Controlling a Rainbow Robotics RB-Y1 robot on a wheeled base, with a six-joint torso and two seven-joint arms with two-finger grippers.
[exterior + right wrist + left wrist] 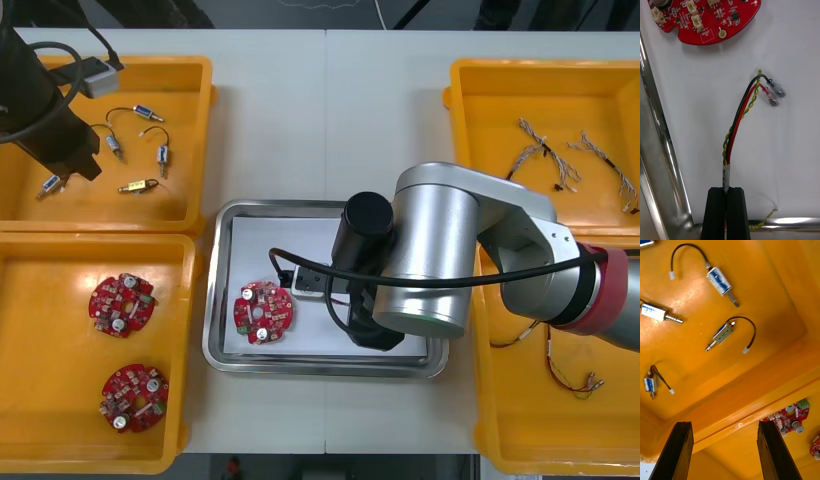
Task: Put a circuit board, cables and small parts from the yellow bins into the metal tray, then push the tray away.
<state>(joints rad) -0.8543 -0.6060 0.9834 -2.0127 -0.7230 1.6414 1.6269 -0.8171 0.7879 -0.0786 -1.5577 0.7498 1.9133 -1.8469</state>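
**One cable bundle pinched in the right claw inside the tray**

One red circuit board (263, 312) is lying on the white inside of the metal tray (216, 300), toward the tray's eight o'clock side in the front view. The right gripper (726, 192) is reaching into the tray at about four o'clock of that board. Its black fingers are closing narrowly on a cable bundle (738, 123) of red, black and twisted yellow-green wires. The bundle is running out from the fingertips over the white floor. Its two clear-sleeved ends are pointing away from the board and lying apart from it. Whether the bundle is touching the floor cannot be told.

The left gripper (724, 423) is hovering over the far-left yellow bin (190, 110), at ten o'clock of the tray. Its fingers are standing wide apart and gripping nothing. Past them, five small metal parts (723, 333) with short black leads are lying scattered on the bin floor, well apart from one another.

Two spare boards (121, 302) are lying in the near-left bin (50, 350), at eight o'clock of the tray. Thin twisted cables (545, 152) are lying in the far-right bin (480, 150) at two o'clock. Red and yellow cables (570, 378) are lying in the near-right bin (500, 420) at four o'clock.
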